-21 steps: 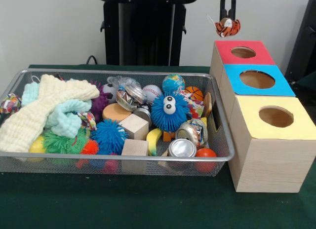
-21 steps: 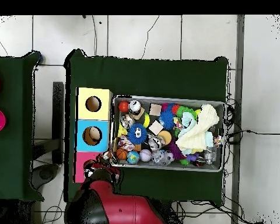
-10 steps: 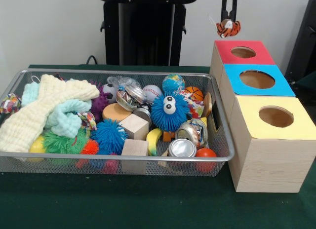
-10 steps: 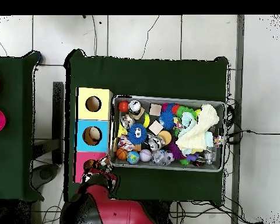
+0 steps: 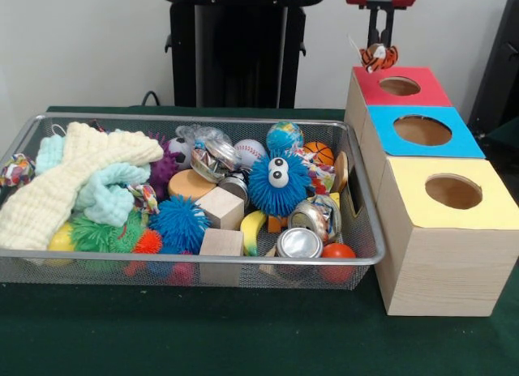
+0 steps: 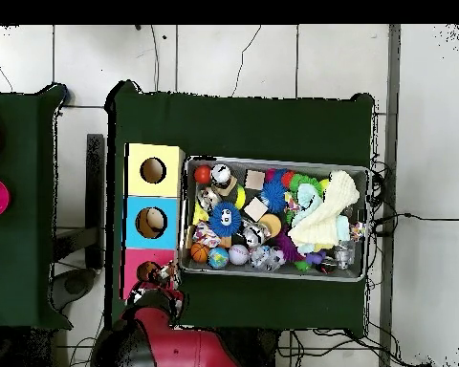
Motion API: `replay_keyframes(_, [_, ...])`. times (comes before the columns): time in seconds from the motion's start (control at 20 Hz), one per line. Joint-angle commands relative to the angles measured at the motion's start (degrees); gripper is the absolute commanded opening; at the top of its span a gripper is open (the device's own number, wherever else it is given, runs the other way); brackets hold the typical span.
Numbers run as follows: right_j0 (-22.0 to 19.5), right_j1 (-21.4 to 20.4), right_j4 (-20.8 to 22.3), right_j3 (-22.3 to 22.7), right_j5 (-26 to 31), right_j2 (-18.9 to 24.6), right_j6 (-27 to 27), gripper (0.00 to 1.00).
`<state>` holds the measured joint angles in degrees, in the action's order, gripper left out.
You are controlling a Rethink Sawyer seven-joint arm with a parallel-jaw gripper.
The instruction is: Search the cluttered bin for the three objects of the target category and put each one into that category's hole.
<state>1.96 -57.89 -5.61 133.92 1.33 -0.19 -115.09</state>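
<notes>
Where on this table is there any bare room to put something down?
The green cloth in front of the wire bin and the wooden box is bare. In the overhead view, cloth beyond the bin's long side is bare too. The bin itself is packed with toys. The gripper holds a striped ball by the red hole.

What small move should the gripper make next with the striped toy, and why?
Probably shift slightly sideways, toward the hole in the red box, then release. The gripper holds the orange striped toy above the red top's far-left corner, and in the front view the toy hangs beside the hole, not over it.
</notes>
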Motion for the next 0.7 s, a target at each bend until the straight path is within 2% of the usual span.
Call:
replay_keyframes(0.05, [1.1,5.0,-4.5,-1.4,-5.1,-1.2,-14.2,0.0])
replay_keyframes(0.7, [3.5,5.4,-8.1,-2.3,-5.1,-1.8,-13.8,0.0])
